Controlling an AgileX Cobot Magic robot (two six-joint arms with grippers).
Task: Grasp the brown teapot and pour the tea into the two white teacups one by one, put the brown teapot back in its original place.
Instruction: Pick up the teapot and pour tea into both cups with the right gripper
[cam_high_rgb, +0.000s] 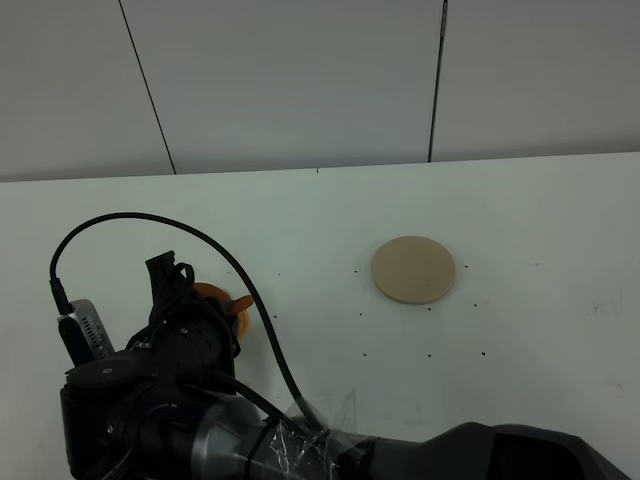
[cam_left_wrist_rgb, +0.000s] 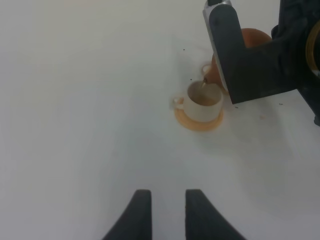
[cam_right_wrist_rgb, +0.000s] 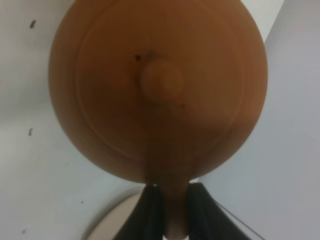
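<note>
Grips the brown teapot (cam_right_wrist_rgb: 160, 85) by its straight handle with the right gripper (cam_right_wrist_rgb: 172, 215) — both dark fingers pressed in tight against the handle, one on each side, with the knobbed lid turned toward the wrist camera and filling most of that view. Reaches in from the lower right of the high view, across the middle, to the left part of the white table (cam_high_rgb: 520, 220), a black cable (cam_high_rgb: 150, 222) arching over the arm. Holds the pot in the air, tipped spout-down just above one white teacup (cam_left_wrist_rgb: 204, 102); from the left wrist view, shows what looks like a thin stream between spout and cup, and pale brownish liquid inside the cup. Upright on its round orange saucer (cam_left_wrist_rgb: 200, 124), that cup, with the little side handle pointing away from the pot. Cannot place the second teacup for certain: not made out past the arm in the high view, and in the left wrist view only a small pale ring close beside the spout, too unclear to name. Well apart from pot and cup, on the right half of the table, the round beige coaster (cam_high_rgb: 413, 269), lying flat and uncovered. Hangs the left gripper (cam_left_wrist_rgb: 165, 216) high over bare table near the cup — two dark fingers parted, nothing between them, touching neither cup nor pot.
</note>
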